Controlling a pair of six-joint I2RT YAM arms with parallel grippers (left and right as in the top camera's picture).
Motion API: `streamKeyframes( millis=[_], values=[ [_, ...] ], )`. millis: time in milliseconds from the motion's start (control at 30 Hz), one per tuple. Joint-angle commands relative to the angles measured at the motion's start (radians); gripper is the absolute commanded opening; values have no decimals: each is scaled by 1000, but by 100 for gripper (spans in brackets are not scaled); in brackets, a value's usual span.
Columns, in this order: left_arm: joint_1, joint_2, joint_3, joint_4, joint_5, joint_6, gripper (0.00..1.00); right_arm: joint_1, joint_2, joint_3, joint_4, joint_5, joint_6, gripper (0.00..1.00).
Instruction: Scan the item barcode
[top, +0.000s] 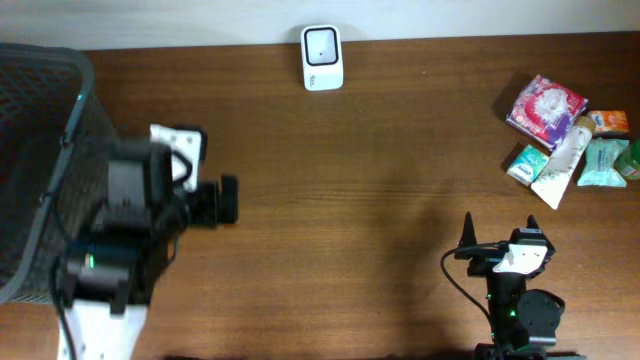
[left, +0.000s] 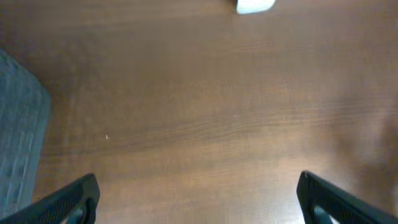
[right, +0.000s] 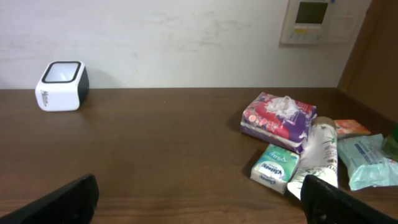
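Observation:
A white barcode scanner (top: 322, 57) stands at the table's far edge; it also shows in the right wrist view (right: 61, 85) and at the top of the left wrist view (left: 255, 5). Several items lie at the far right: a pink and purple pack (top: 545, 107) (right: 277, 118), a green tissue pack (top: 526, 165) (right: 273, 165), a white tube (top: 563, 160) (right: 320, 155) and a teal pack (top: 603, 162) (right: 367, 158). My right gripper (top: 498, 240) (right: 200, 193) is open, short of the items, holding nothing. My left gripper (top: 225, 200) (left: 198, 186) hangs open over bare wood.
A dark mesh basket (top: 40, 150) (left: 18, 137) fills the left edge beside the left arm. An orange packet (top: 608, 122) (right: 351, 127) lies behind the teal pack. A wall panel (right: 309, 18) hangs on the wall behind the table.

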Motion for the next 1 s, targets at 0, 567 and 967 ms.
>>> streamKeyframes(
  millis=[0, 567, 967],
  values=[
    [-1, -248, -284, 121, 34, 63, 99, 8, -8, -9, -4, 2, -2, 99],
    [90, -1061, -1216, 880, 3, 63, 99, 8, -8, -9, -4, 2, -2, 99],
    [90, -1068, -1216, 871, -98, -12, 99, 8, -8, -9, -4, 2, -2, 99]
  ],
)
